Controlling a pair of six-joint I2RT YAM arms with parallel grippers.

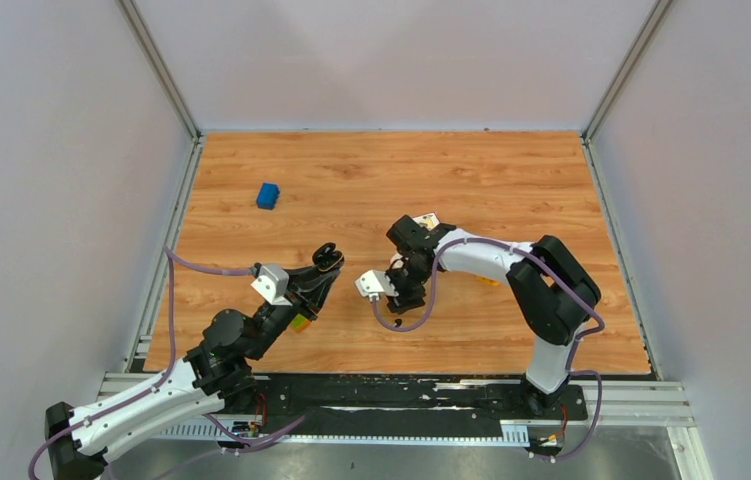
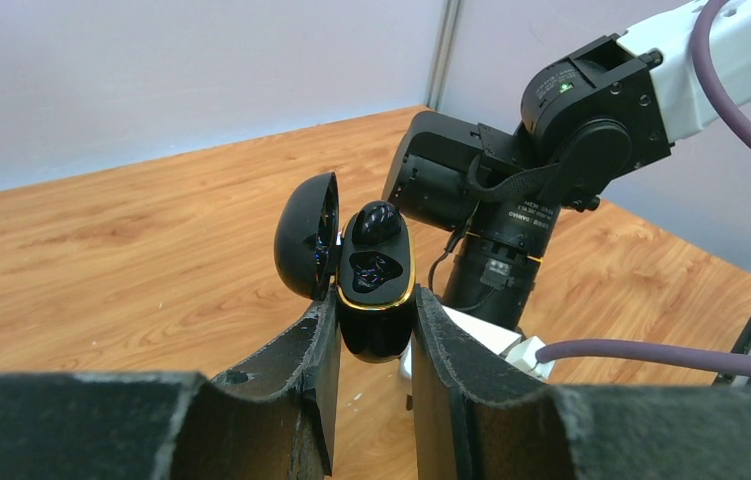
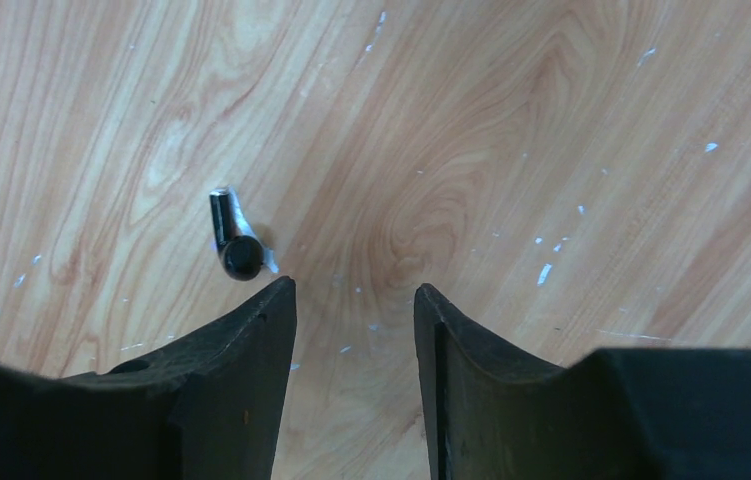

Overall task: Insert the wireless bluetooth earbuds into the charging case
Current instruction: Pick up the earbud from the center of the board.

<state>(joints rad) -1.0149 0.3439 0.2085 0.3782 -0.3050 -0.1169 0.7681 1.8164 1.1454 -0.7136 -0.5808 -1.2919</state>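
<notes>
My left gripper (image 2: 375, 300) is shut on the black charging case (image 2: 376, 330), which has a gold rim, and holds it above the table. Its lid (image 2: 306, 235) is swung open to the left. One glossy black earbud (image 2: 375, 222) sits in the upper socket; the lower socket looks empty. In the top view the case (image 1: 328, 256) is up near the table's middle. My right gripper (image 3: 353, 290) points down at the wood, open, with nothing between its fingers. A second black earbud (image 3: 236, 240) lies on the table just beyond the left fingertip (image 3: 276, 300).
A blue block (image 1: 268, 195) lies at the back left of the wooden table (image 1: 511, 180). A small yellow object (image 1: 298, 322) shows under my left arm. My right arm's wrist (image 2: 511, 190) hangs to the right of the held case. Grey walls enclose the table.
</notes>
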